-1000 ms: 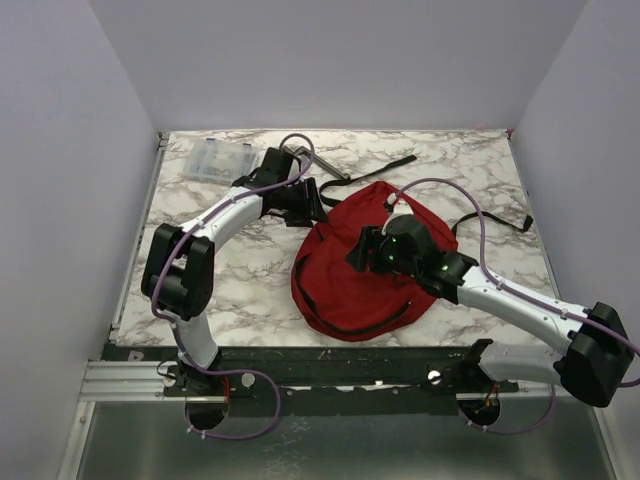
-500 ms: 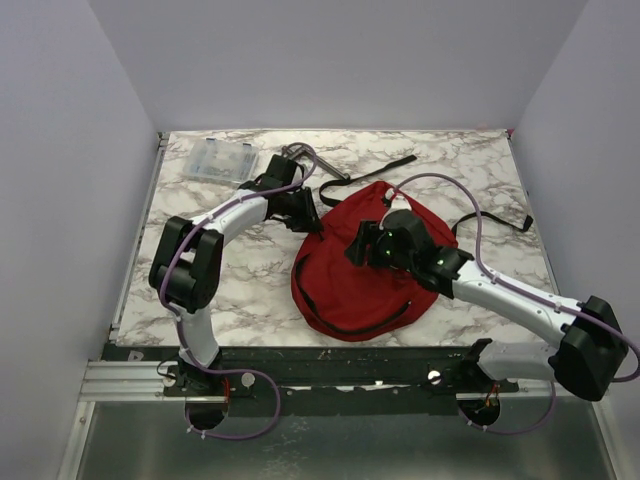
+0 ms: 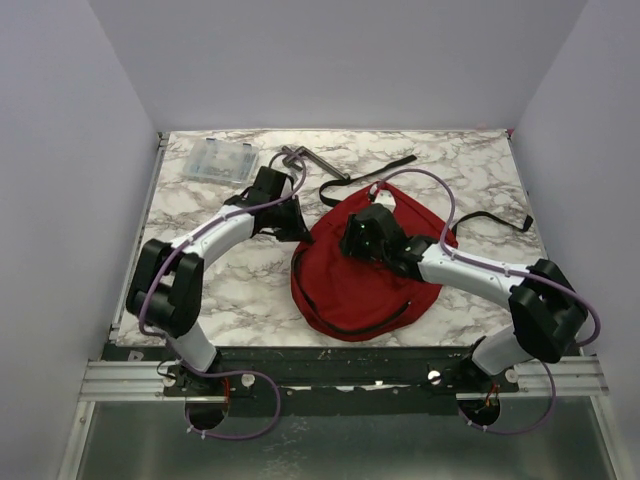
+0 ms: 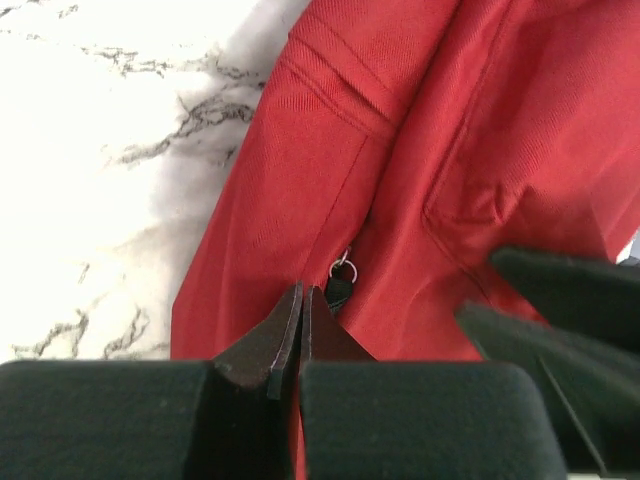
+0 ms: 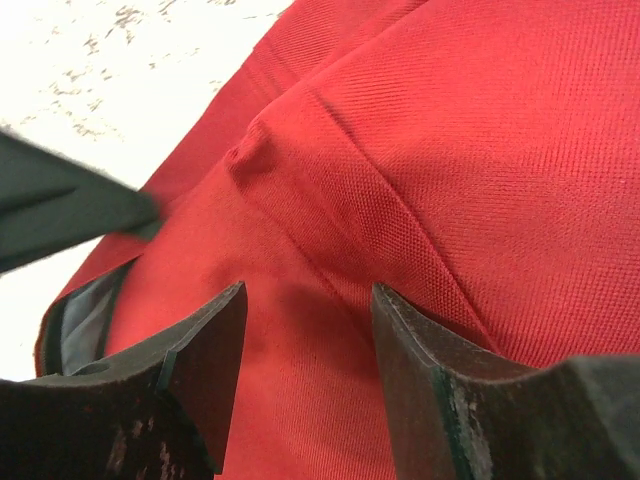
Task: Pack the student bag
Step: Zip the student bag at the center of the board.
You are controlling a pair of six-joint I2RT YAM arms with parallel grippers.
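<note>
A white, grey-veined marble counter [image 3: 250, 290] carries a clear plastic case [image 3: 218, 160] at far left, and a small metal object [image 3: 305, 157] just right of it.

From above the light is soft and even; the marble table [image 3: 470, 160] is bright, and the arms [image 3: 225, 228] throw only faint shadows on it. In the left wrist view the table is burnt out to white, the student bag [image 4: 300, 190] is sharp, and the left gripper [image 4: 300, 300] is dark and a little soft. In the right wrist view the weave of the bag is crisp, the right gripper [image 5: 309, 295] lies in shadow, and a black shape [image 5: 60, 200] at the left edge is blurred.
</note>
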